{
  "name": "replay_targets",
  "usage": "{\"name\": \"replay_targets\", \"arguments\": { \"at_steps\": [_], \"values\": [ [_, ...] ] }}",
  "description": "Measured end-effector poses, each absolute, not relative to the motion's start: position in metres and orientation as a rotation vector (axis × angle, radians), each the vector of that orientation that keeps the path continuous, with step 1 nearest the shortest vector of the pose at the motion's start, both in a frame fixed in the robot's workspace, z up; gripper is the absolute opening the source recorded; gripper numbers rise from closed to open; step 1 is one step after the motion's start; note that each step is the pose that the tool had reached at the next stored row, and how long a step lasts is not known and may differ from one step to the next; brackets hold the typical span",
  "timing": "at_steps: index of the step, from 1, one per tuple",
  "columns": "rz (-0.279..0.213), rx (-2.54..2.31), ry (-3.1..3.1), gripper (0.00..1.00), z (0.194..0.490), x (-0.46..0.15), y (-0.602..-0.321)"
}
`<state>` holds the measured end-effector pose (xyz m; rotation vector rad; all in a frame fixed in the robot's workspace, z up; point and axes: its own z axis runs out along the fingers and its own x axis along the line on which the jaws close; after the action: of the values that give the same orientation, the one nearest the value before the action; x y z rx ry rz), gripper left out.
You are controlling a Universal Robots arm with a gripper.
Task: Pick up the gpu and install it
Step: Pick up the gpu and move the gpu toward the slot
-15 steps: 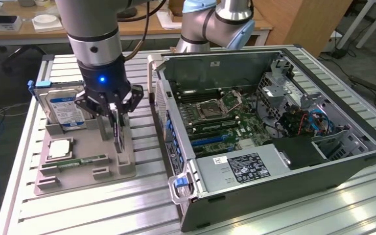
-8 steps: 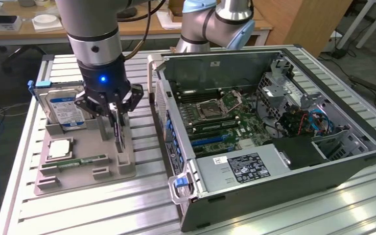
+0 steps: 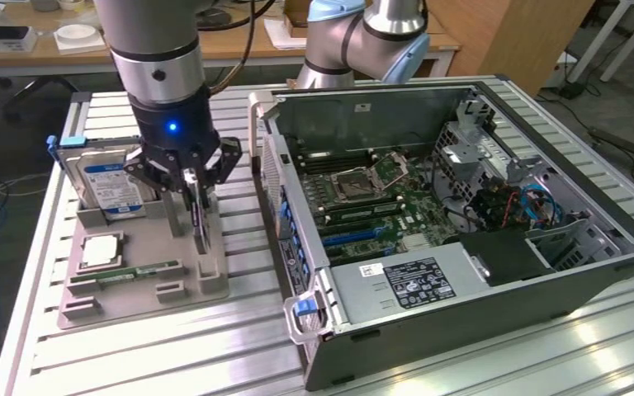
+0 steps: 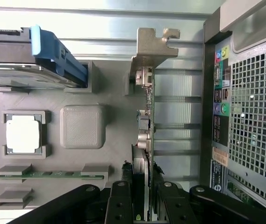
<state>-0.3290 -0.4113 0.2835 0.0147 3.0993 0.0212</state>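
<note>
Where gpu point(image 4: 149, 107) hangs upright — gripper point(image 4: 144, 182) clamps it.

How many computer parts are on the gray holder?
3, not counting the gpu in the gripper: hard drive at the far end, processor chip and memory stick nearer the camera; gpu upright in the gripper, whether lifted off isn't clear.

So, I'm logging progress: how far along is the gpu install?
Done: the end effector is clamped on the gpu at its top edge. In hand: the card is upright at the gray holder, whether lifted isn't clear. Left: the install; the card is not yet in the open computer case.
</note>
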Motion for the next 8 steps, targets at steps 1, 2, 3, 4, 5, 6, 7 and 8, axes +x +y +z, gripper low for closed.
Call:
{"name": "replay_targets", "arguments": {
  "at_steps": [1,2,3,4,5,6,7,8],
  "values": [
    [0.021,0.015,3.099,0.26,0.286,-0.329,-0.411],
    [0.021,0.015,3.099,0.26,0.288,-0.329,-0.411],
    [0.021,0.015,3.099,0.26,0.291,-0.329,-0.411],
    [0.021,0.015,3.099,0.26,0.294,-0.329,-0.411],
    [0.021,0.015,3.099,0.26,0.297,-0.329,-0.411],
    [0.021,0.015,3.099,0.26,0.3,-0.329,-0.411],
    [0.021,0.015,3.099,0.26,0.304,-0.329,-0.411],
    [0.021,0.015,3.099,0.26,0.307,-0.329,-0.411]
  ]
}}
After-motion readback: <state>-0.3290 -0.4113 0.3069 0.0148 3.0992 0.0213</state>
